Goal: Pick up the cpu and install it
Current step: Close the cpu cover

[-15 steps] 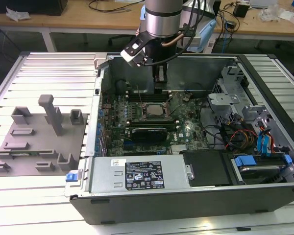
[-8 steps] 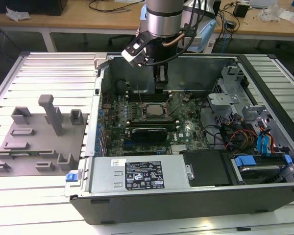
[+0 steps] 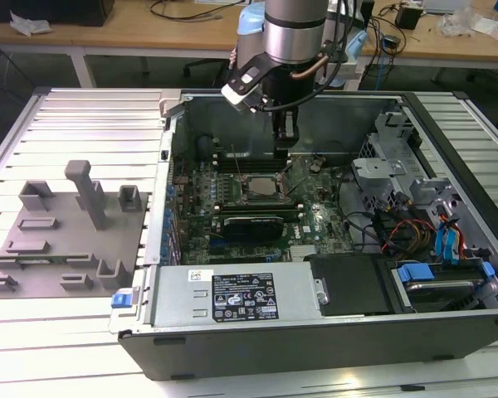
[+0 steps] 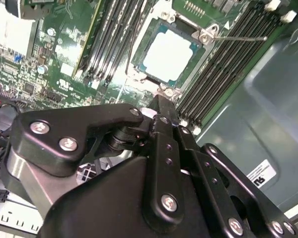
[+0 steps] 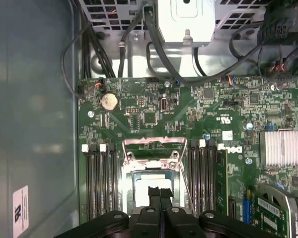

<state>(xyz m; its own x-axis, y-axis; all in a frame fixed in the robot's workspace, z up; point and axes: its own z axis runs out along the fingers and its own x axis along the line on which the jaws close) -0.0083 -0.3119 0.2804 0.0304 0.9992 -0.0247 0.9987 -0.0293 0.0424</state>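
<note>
Gripper (image 4: 161,105) matt black, finely textured, bright steel screw heads along links; cpu (image 4: 170,53) just beyond fingers (image 5: 154,196), pale silver-grey metal lid, smooth satin sheen; socket frame (image 5: 151,163) around it, bare bright metal; motherboard (image 5: 154,119) beneath fingers, glossy green lacquer; case wall (image 5: 35,99) off to one side of fingers, smooth grey sheet metal, dull sheen; tray (image 3: 58,240) well apart from fingers, matt grey plastic; table (image 3: 91,124) ribbed pale metal
</note>
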